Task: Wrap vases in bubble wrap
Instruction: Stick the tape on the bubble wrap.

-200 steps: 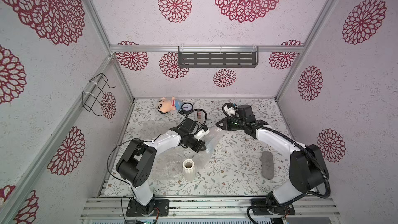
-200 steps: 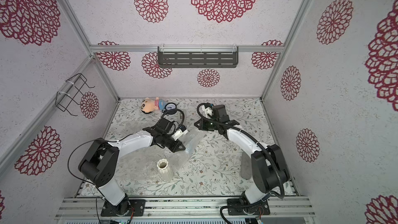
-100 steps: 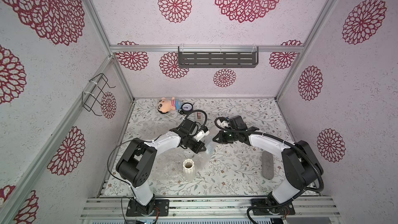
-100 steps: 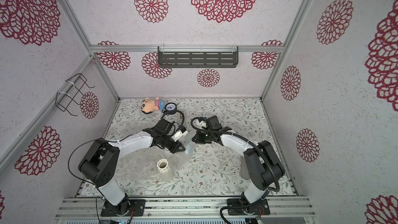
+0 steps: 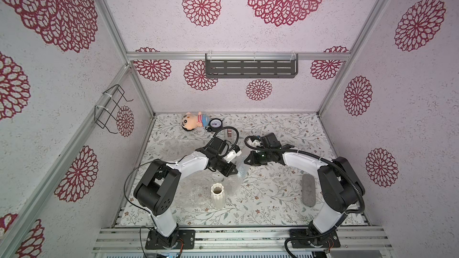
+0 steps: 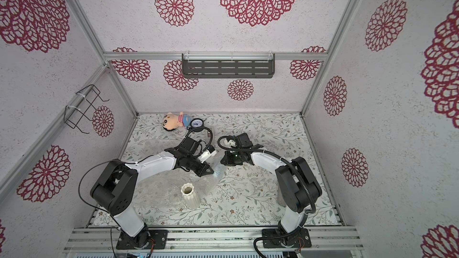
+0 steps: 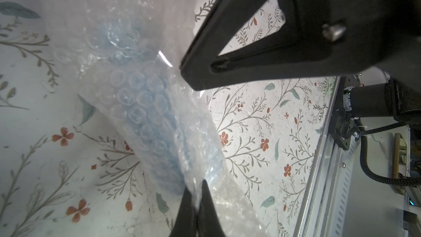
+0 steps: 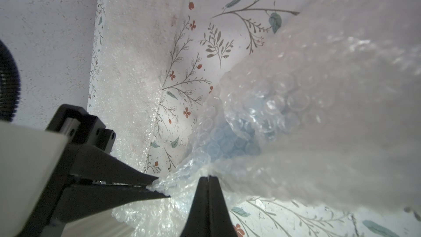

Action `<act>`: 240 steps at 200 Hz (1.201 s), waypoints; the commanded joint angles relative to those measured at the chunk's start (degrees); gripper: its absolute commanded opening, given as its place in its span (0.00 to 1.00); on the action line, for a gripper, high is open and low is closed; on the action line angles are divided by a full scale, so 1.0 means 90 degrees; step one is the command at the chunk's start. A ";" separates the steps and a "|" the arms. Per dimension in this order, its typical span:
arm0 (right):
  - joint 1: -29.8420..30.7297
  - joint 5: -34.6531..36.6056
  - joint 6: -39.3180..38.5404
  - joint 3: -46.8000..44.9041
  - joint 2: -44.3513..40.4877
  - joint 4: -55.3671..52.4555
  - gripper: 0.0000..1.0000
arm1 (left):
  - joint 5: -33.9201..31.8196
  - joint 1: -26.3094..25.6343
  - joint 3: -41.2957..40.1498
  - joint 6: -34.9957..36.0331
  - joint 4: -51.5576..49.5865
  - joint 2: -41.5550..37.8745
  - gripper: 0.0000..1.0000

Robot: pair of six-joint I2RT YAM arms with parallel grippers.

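Observation:
The light blue vase [image 7: 145,110] lies on the table rolled inside bubble wrap [image 7: 127,80]. It also shows blue through the wrap in the right wrist view [image 8: 227,137]. My left gripper [image 7: 196,190] is shut on a fold of this wrap at one end of the roll. My right gripper [image 8: 208,177] is shut on the wrap's edge close by. In both top views the two grippers [image 5: 233,171] [image 5: 246,162] meet tip to tip over the bundle [image 6: 217,172]. The cream-white vase [image 5: 217,196] [image 6: 190,196] stands upright on a second bubble wrap sheet [image 5: 196,189], near the front.
A grey oblong case [image 5: 308,189] lies at the front right beside the right arm's base. A plush doll [image 5: 192,123] and a round gauge [image 5: 216,124] sit at the back. Another part of the bubble wrap [image 5: 178,148] lies flat at the back left.
My right gripper has come forward and down from the back of the table to the left gripper, staying shut. The left arm has hardly moved.

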 commanded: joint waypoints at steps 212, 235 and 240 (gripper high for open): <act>0.0049 -0.0138 -0.0127 0.0354 0.0511 0.0275 0.00 | 0.0811 0.0470 0.0225 -0.0298 0.0768 -0.0107 0.45; 0.0049 -0.0150 -0.0145 0.0351 0.0537 0.0288 0.00 | 0.0685 0.0463 0.0341 -0.0656 0.0981 0.0079 0.45; 0.0049 -0.0142 -0.0145 0.0352 0.0547 0.0291 0.00 | 0.0579 0.0465 0.0351 -0.0765 0.1054 0.0119 0.45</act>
